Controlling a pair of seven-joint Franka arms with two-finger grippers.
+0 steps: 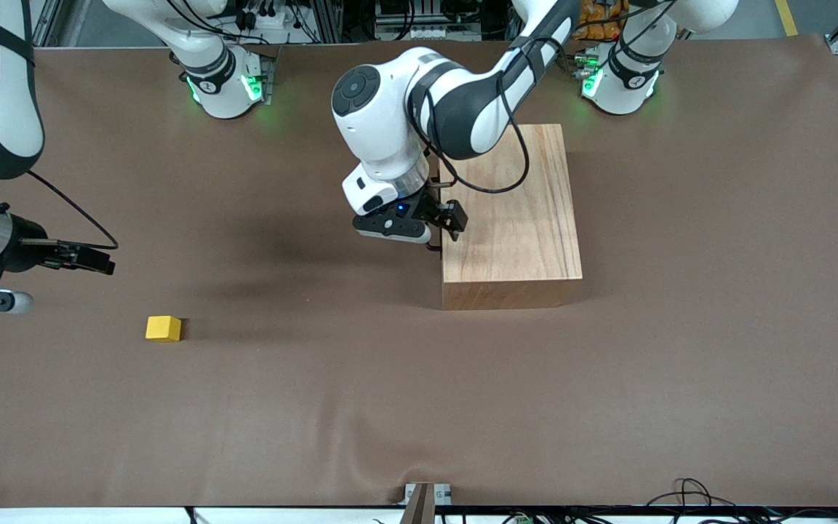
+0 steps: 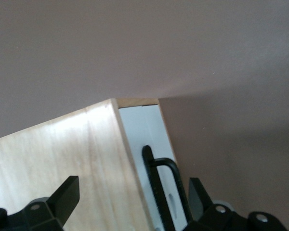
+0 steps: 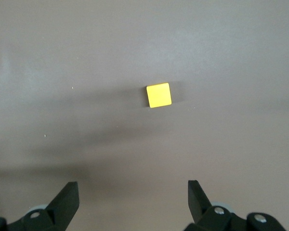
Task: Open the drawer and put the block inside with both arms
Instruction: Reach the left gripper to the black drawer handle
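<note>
- Drawer [image 2: 147, 139] first: it's shut, flush in the big wooden box [image 1: 517, 211] sitting toward the left arm's end of the desk [image 1: 419, 407]. Only the white front and the black wire handle [image 2: 164, 192] show, on the box face that points toward the right arm's end.
- Left claw [image 1: 442, 222] hangs right at that face, fingers apart. In the left wrist view the handle runs up between the fingertips [image 2: 67, 192], but nothing is pinched yet.
- My guess on handling: the handle is thin, stiff wire, so hook or clamp the loop near its middle and pull straight out. Off-centre and the tray probably binds. The box looks heavy enough to stay put, but nothing visible pins it down, so a jerky pull could drag it across the cloth.
- Block [image 1: 164, 328] is the little yellow cube, well apart from the box, toward the right arm's end and nearer the front camera than the box.
- It looks light, rigid and flat-sided, so an easy pinch on two parallel faces. Painted faces may be a bit slick, so go square-on, not across corners, or it'll twist out.
- Right claw [image 1: 62, 256] hovers over bare desk near the block, spread wide and empty. The right wrist view has the cube ahead of the fingers, not between them.
</note>
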